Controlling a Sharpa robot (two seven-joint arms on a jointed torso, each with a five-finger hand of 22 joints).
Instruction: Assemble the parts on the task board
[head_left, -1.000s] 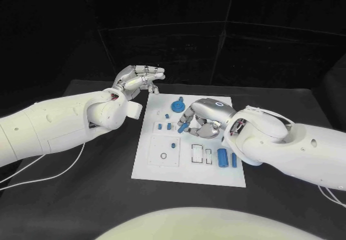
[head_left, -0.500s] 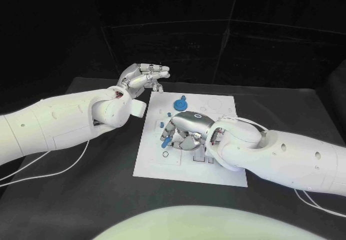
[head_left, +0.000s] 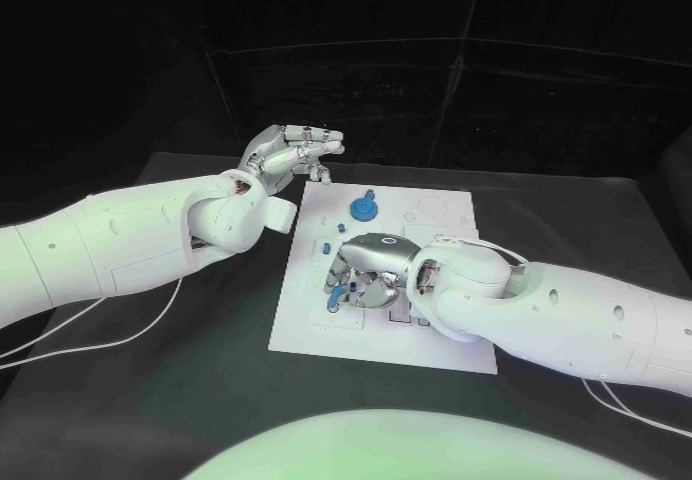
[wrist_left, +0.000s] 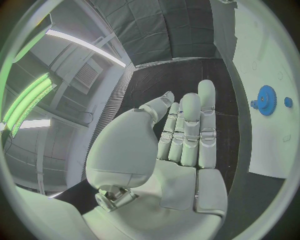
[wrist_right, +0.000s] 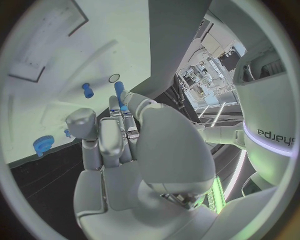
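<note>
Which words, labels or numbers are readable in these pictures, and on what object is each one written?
"sharpa", seen mirrored and turned, on the white arm in the right wrist view.
The task board carries only outlines and holes; no letters or numbers can be read on it.
No text shows on the blue gear, on the left hand or on the right hand.

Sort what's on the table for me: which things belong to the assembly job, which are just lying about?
Job:
task board
blue gear
blue peg, pinched by right hand
small blue peg

Lying about:
white cables by the left arm
left hand holds nothing
</note>
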